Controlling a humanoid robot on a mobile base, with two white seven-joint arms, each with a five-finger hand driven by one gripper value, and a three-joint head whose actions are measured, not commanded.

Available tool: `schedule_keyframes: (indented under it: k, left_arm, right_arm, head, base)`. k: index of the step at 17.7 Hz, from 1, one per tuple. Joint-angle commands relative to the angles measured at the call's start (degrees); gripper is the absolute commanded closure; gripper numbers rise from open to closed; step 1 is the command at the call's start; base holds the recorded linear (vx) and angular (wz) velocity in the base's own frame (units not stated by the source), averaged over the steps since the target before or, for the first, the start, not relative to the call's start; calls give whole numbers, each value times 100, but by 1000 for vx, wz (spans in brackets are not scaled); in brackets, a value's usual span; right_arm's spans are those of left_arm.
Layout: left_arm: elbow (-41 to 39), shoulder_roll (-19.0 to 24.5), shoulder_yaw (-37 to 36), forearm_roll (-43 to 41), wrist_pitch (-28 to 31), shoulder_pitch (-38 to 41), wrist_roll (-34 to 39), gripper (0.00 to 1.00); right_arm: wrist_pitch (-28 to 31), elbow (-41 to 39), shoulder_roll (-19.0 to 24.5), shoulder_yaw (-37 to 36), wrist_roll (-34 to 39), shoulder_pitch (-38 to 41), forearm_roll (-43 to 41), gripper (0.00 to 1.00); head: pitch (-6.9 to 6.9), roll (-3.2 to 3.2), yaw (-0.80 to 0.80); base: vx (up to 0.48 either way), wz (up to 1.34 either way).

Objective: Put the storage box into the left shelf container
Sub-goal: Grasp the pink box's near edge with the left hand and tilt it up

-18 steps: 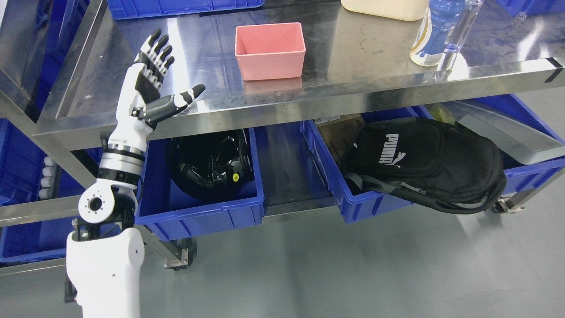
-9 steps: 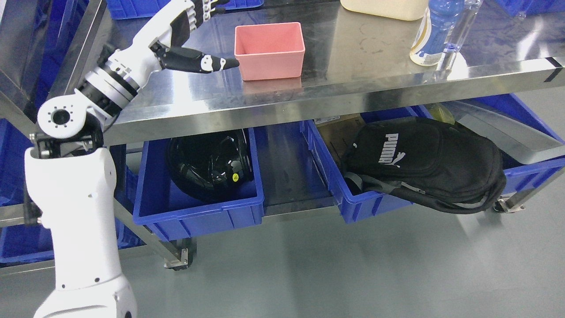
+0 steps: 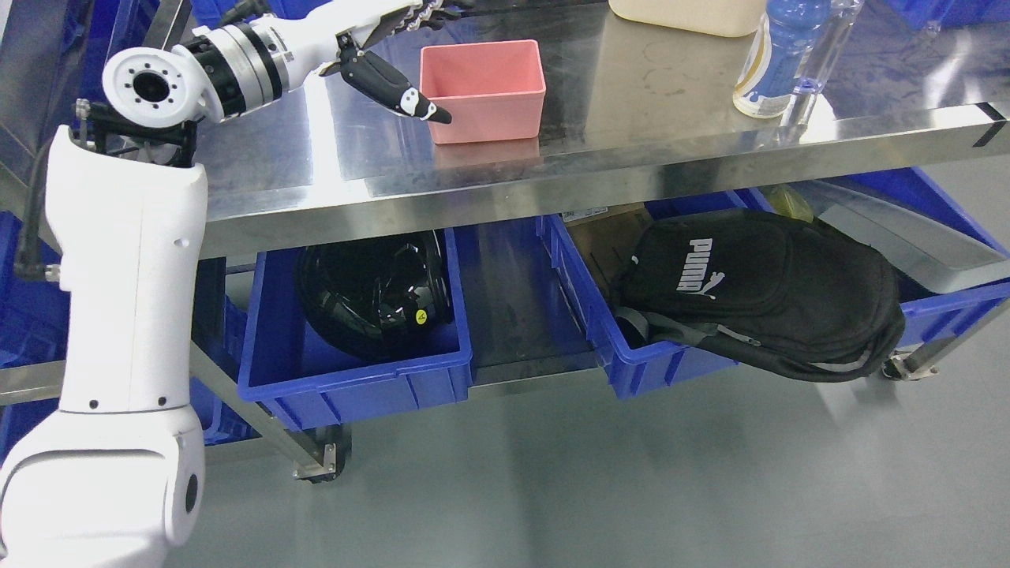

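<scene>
Head view: the pink storage box [image 3: 483, 89] sits upright and empty on the steel table [image 3: 647, 110], toward its front edge. The left hand [image 3: 379, 35] reaches in across the tabletop — its fingers spread apart and holding nothing, the thumb [image 3: 402, 93] pointing down along the box's left wall, right at it, though contact cannot be made out.

Under the table, the left blue bin [image 3: 359, 379] holds a black helmet [image 3: 371, 292]. The right blue bin [image 3: 631, 355] holds a black backpack [image 3: 757, 292] that spills over its front rim, with a bit of cardboard [image 3: 604, 229] showing behind it.

Toward the table's right stand a cream container [image 3: 686, 14] and, beside it, a clear bottle [image 3: 777, 59] with a blue label. More blue bins [image 3: 31, 331] show at the left edge.
</scene>
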Motion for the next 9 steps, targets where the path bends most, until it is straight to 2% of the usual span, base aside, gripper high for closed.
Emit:
schedule_keyframes:
  k: [1, 3, 9]
  left_arm:
    - [1451, -315, -725, -538, -16, -207, 5, 2]
    - [1723, -561, -672, -784, -34, -242, 49, 2]
    - [2339, -594, -461, -1374, -254, -374, 234, 6]
  right_arm:
    - [-3, -100, -100, -26, 4, 53, 9, 0]
    - [-3, -100, -100, -26, 4, 53, 9, 0]
    - [-3, -100, -100, -26, 4, 53, 9, 0]
  head:
    - [0, 0, 0]
    - [0, 0, 0]
    - [0, 0, 0]
  base:
    - [0, 0]
    - [0, 0]
    - [0, 0]
